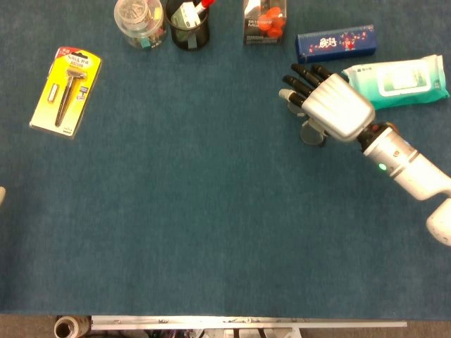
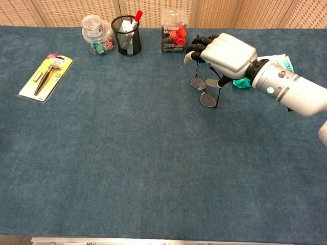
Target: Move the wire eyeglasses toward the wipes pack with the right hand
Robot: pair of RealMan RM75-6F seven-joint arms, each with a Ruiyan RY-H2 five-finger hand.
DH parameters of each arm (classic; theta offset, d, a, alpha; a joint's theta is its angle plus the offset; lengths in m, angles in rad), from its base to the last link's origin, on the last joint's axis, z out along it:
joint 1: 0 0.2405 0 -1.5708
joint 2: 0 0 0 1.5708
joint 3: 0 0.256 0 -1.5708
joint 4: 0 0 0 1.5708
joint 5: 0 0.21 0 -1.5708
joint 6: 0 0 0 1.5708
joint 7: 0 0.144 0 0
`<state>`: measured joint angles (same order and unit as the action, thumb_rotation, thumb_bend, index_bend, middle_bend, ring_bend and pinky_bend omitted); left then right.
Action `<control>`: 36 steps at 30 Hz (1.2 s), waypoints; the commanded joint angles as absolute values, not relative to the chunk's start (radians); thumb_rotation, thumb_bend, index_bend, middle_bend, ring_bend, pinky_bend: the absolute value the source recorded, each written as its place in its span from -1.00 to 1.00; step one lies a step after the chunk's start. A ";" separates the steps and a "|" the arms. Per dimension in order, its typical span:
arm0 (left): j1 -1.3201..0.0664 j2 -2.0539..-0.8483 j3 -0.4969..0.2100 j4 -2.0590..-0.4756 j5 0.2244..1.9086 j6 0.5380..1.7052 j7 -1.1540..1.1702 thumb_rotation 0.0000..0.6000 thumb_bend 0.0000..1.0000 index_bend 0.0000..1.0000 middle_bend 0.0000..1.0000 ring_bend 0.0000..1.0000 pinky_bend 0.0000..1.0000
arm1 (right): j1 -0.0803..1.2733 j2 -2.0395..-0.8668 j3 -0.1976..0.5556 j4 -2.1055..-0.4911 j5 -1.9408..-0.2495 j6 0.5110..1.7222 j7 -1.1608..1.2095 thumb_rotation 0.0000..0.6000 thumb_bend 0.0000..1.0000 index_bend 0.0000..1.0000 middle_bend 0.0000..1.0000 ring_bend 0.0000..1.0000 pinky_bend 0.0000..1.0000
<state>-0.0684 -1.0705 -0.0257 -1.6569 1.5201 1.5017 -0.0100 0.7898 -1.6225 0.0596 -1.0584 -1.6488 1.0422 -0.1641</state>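
The wire eyeglasses [image 2: 207, 99] lie on the blue table cloth, temples open, with one lens peeking out from under my right hand in the head view [image 1: 309, 134]. My right hand [image 2: 225, 53] [image 1: 331, 105] hovers right over them with its dark fingers stretched out and apart, pointing toward the back left. Its thumb hangs down close to the frame's temple; whether it touches is unclear. The teal wipes pack [image 1: 398, 79] [image 2: 282, 60] lies just behind and to the right of the hand, partly hidden by the wrist in the chest view. The left hand does not show.
A dark blue box [image 1: 335, 42] lies behind the hand, next to the wipes. Along the back edge stand a pack with red caps [image 2: 172, 35], a mesh pen cup [image 2: 126, 35] and a clip jar [image 2: 94, 33]. A yellow tool pack [image 1: 67, 91] lies far left.
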 commanded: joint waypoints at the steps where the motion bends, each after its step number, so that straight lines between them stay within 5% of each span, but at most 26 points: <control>1: -0.069 -1.069 -0.026 -1.657 1.520 1.501 -0.013 1.00 -0.54 0.33 0.10 -0.13 0.12 | 0.795 -1.636 0.056 -1.038 -1.646 1.039 -0.154 1.00 -0.56 -0.44 -0.57 -0.75 -0.47; 18: -0.070 -1.067 -0.026 -1.654 1.517 1.497 -0.019 1.00 -0.54 0.33 0.10 -0.13 0.12 | 0.806 -1.682 0.038 -0.956 -1.642 1.036 -0.098 1.00 -0.56 -0.44 -0.57 -0.75 -0.47; 36: -0.071 -1.073 -0.021 -1.657 1.521 1.493 0.007 1.00 -0.54 0.33 0.10 -0.13 0.12 | 0.793 -1.565 0.020 -1.178 -1.700 1.124 -0.141 1.00 -0.56 -0.44 -0.57 -0.75 -0.47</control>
